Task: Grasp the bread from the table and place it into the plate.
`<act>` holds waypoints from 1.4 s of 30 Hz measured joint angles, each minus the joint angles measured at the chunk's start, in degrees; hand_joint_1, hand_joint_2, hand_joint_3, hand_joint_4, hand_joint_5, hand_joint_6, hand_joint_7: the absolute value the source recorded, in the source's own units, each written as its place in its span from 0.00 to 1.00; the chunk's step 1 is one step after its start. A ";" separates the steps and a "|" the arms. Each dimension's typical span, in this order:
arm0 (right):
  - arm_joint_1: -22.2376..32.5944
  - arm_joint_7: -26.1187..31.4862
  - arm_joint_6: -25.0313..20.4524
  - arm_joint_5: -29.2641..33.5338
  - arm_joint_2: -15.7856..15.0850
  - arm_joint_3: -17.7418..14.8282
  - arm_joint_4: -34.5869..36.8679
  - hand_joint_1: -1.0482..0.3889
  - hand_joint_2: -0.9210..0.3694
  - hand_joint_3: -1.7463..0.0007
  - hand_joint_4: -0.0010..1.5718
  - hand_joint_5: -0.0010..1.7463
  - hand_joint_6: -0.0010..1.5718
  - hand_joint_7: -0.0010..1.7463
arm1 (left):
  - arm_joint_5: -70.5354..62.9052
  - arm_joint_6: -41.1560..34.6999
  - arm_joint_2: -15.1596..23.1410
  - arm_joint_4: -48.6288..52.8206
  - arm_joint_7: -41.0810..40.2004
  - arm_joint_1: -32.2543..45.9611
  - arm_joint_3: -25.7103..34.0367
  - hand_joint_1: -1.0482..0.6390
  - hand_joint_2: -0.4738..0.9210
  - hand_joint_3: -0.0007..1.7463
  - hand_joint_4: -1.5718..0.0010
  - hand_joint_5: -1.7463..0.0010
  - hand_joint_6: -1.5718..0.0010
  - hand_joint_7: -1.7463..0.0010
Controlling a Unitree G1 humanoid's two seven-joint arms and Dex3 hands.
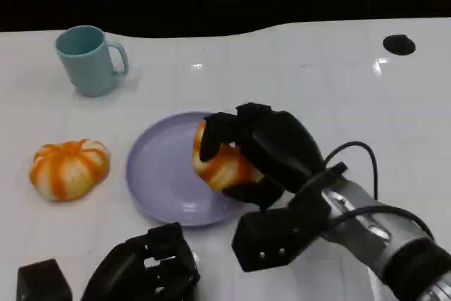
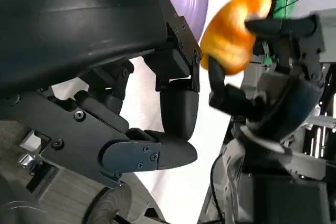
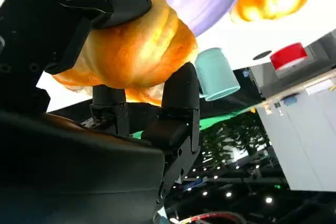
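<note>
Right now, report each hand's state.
Left hand: shut, holding nothing.
Right hand: gripping the bread over the plate.

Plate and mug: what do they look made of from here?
The plate looks like matte lavender plastic: even colour, soft dull sheen, thin raised rim. The mug looks like matte teal plastic, possibly glazed ceramic; the frames leave that open. The right hand holds bread above the plate.

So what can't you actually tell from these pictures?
- Whether the held bread touches the plate: head view, right hand covers it.
- Left hand: head view, cut off by bottom edge.
- Small black thing on the table: too small to identify.
</note>
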State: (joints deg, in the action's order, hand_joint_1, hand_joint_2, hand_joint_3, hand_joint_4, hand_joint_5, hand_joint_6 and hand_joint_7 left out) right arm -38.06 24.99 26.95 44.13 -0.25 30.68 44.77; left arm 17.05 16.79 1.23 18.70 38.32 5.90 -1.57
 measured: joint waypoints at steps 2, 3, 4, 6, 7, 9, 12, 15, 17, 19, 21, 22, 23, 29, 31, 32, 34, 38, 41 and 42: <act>-1.50 1.35 -0.28 0.01 1.51 0.12 2.84 0.62 0.41 0.31 0.58 1.00 0.47 0.89 | 0.00 0.00 0.00 -0.02 0.00 0.07 -0.16 0.28 0.85 0.33 0.50 0.00 0.52 0.19; -2.21 1.91 -0.32 0.01 2.13 0.17 4.06 0.61 0.41 0.31 0.55 0.98 0.49 0.81 | 0.00 0.00 0.00 -0.04 0.00 0.10 -0.25 0.28 0.85 0.34 0.50 0.00 0.51 0.19; -2.78 2.61 -0.25 0.00 2.60 0.18 5.14 0.61 0.41 0.33 0.54 0.95 0.50 0.76 | 0.00 -0.07 0.01 -0.20 -0.03 0.20 -0.33 0.28 0.84 0.34 0.50 0.00 0.51 0.19; -3.37 4.00 -0.18 0.01 2.98 0.29 6.68 0.57 0.34 0.49 0.46 0.80 0.46 0.50 | 0.00 -0.25 0.01 -0.64 -0.13 0.36 -0.39 0.28 0.84 0.34 0.50 0.00 0.52 0.18; -3.56 4.30 -0.21 0.05 3.04 0.44 7.22 0.56 0.31 0.53 0.42 0.72 0.45 0.40 | 0.00 -0.29 0.01 -0.80 -0.13 0.39 -0.39 0.28 0.84 0.34 0.50 0.00 0.52 0.18; -3.80 4.20 -0.87 0.41 2.90 1.15 7.44 0.51 0.25 0.63 0.31 0.49 0.39 0.21 | 0.00 -0.29 0.03 -0.89 -0.13 0.42 -0.40 0.27 0.84 0.35 0.50 0.00 0.52 0.18; -3.87 0.98 -3.00 1.06 2.52 1.69 7.10 0.44 0.11 0.82 0.15 0.35 0.31 0.04 | -0.05 -0.27 0.05 -0.89 -0.13 0.45 -0.42 0.28 0.84 0.34 0.50 0.00 0.52 0.18; -3.69 -2.48 -3.83 0.95 1.60 1.71 5.13 0.37 0.01 0.93 0.02 0.37 0.23 0.01 | -0.05 -0.27 0.08 -0.89 -0.13 0.46 -0.43 0.28 0.84 0.35 0.50 0.00 0.52 0.18; -3.32 -4.14 -4.14 0.81 0.82 1.68 3.01 0.34 0.00 0.92 0.00 0.33 0.21 0.01 | -0.07 -0.27 0.09 -0.89 -0.13 0.45 -0.44 0.28 0.84 0.35 0.50 0.00 0.52 0.18; -2.41 -5.82 -4.50 0.65 0.05 1.65 0.86 0.33 0.00 0.91 0.00 0.32 0.20 0.00 | -0.10 -0.27 0.10 -0.89 -0.14 0.45 -0.43 0.28 0.84 0.35 0.50 0.00 0.52 0.18; -1.34 -7.16 -4.76 0.37 -0.56 1.61 -0.97 0.32 0.00 0.90 0.00 0.30 0.18 0.00 | -0.12 -0.25 0.10 -0.88 -0.14 0.42 -0.44 0.28 0.84 0.36 0.50 0.00 0.52 0.18; -0.70 -7.97 -4.97 -0.03 -0.95 1.55 -2.18 0.31 0.00 0.89 0.00 0.29 0.18 0.00 | -0.14 -0.25 0.11 -0.88 -0.14 0.42 -0.44 0.28 0.84 0.36 0.50 0.00 0.52 0.18; 0.06 -8.78 -5.17 -0.25 -1.46 1.50 -3.54 0.31 0.00 0.89 0.00 0.29 0.18 0.00 | -0.16 -0.24 0.10 -0.88 -0.14 0.41 -0.44 0.27 0.84 0.36 0.50 0.00 0.52 0.18; 4.61 -13.63 -5.89 -1.44 -4.83 0.99 -12.07 0.32 0.00 0.89 0.00 0.29 0.18 0.00 | -0.33 -0.22 0.03 -0.88 -0.24 0.39 -0.47 0.27 0.83 0.36 0.50 0.00 0.52 0.18; 6.44 -15.00 -5.98 -1.85 -6.14 0.57 -15.29 0.33 0.00 0.90 0.00 0.30 0.18 0.00 | -0.32 -0.24 0.00 -0.88 -0.35 0.37 -0.48 0.27 0.83 0.36 0.50 0.00 0.52 0.18; 7.38 -15.65 -6.03 -2.30 -6.66 0.15 -16.59 0.33 0.00 0.91 0.00 0.30 0.18 0.00 | -0.32 -0.28 0.01 -0.88 -0.38 0.37 -0.47 0.27 0.83 0.36 0.50 0.00 0.52 0.18; 9.37 -16.83 -6.25 -3.11 -7.70 -0.78 -19.35 0.34 0.00 0.93 0.00 0.31 0.19 0.00 | -0.26 -0.36 0.01 -0.88 -0.38 0.35 -0.45 0.28 0.83 0.36 0.50 0.00 0.52 0.19; 12.64 -18.24 -6.31 -4.55 -9.37 -2.41 -22.99 0.34 0.00 0.94 0.01 0.33 0.20 0.01 | -0.28 -0.35 0.02 -0.86 -0.39 0.24 -0.43 0.28 0.83 0.37 0.50 0.00 0.52 0.19; 14.60 -18.22 -5.56 -5.30 -10.76 -3.62 -24.83 0.39 0.00 0.96 0.10 0.36 0.28 0.04 | -0.31 -0.35 -0.05 -0.83 -0.44 0.09 -0.45 0.28 0.83 0.37 0.50 0.00 0.52 0.18; 15.60 -17.69 -4.61 -5.49 -11.49 -4.27 -25.74 0.41 0.00 0.97 0.13 0.37 0.31 0.05 | -0.30 -0.35 -0.08 -0.82 -0.50 0.00 -0.44 0.28 0.83 0.37 0.50 0.00 0.52 0.18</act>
State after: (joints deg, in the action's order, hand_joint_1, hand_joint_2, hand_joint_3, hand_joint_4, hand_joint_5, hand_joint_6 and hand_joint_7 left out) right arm -22.46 7.29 22.35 38.64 -11.75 26.41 19.04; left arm 16.75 16.44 1.15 17.88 37.81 5.90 -2.01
